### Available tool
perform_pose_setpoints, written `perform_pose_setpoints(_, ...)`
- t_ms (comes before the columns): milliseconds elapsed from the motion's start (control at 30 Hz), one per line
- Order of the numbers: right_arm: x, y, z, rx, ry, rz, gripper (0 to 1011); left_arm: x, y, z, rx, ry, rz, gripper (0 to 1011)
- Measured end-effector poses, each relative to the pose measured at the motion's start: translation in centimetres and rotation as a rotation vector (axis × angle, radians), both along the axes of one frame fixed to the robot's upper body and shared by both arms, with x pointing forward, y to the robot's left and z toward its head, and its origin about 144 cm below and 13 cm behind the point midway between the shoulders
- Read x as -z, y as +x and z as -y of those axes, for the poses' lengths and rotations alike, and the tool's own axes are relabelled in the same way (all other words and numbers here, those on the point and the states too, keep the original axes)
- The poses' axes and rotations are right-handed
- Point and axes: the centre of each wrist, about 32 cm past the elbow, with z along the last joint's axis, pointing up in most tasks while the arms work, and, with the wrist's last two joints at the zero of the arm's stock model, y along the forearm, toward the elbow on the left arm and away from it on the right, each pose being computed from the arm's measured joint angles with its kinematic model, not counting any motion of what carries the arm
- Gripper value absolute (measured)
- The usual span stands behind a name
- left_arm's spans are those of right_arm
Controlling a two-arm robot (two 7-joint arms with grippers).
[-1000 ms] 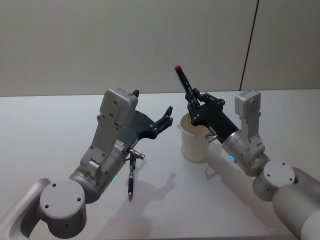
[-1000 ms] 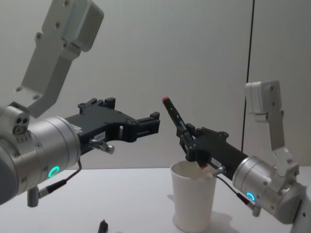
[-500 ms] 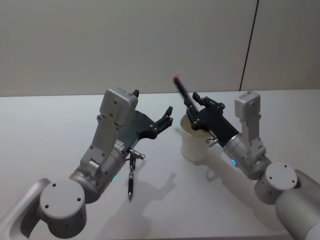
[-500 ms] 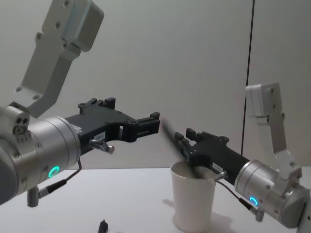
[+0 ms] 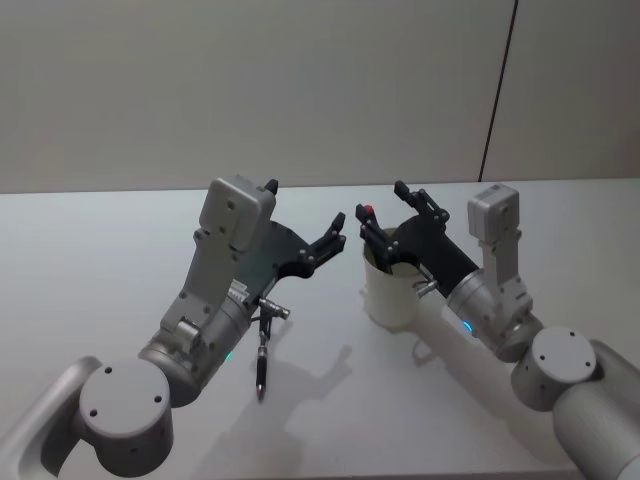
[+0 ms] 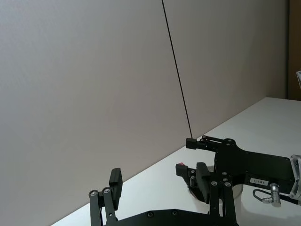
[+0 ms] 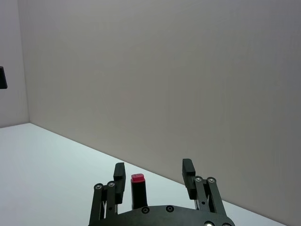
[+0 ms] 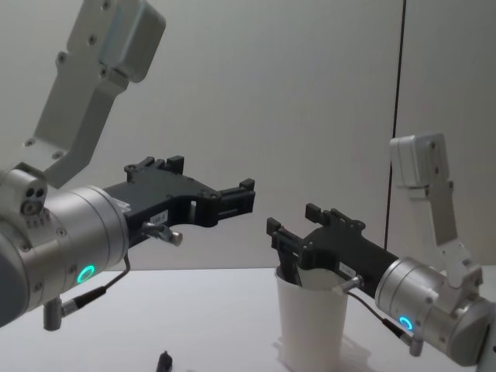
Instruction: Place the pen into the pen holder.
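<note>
Left gripper [image 5: 305,205] is held open at frame centre; right gripper [image 5: 383,212] is shown open just right of it.

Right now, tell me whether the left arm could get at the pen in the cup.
Probably not. The open right gripper sits over the rim of the pen holder, fingers either side of the pen, blocking the approach. The left gripper hangs open beside it.

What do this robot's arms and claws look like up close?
The left arm and right arm are silvery-grey tubes with rounded joints, each with a glowing teal ring light and a pale grey box at the wrist. The left gripper and right gripper are matte black, each with two blocky fingers. A thin cable and a metal plug sit by the left one.
</note>
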Motion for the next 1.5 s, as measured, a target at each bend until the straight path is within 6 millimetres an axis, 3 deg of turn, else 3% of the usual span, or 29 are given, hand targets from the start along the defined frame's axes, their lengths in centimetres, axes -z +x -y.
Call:
perform_pose_setpoints(333,-0.3,-0.2,0.1,0.006,0.015,0.005,999,0.0,0.0,0.0,0.0,0.0,0.0,999)
perform_pose_setpoints(967,-2.9,-2.2,1.3,0.057,0.109,0.043,1001,0.0,0.0,0.0,0.0,0.0,0.0,1000)
perform_pose_setpoints(1500,-5.5,-6.0,3.7,0.187,0.182,-0.029,1002,0.0,0.0,0.0,0.0,0.0,0.0,1000)
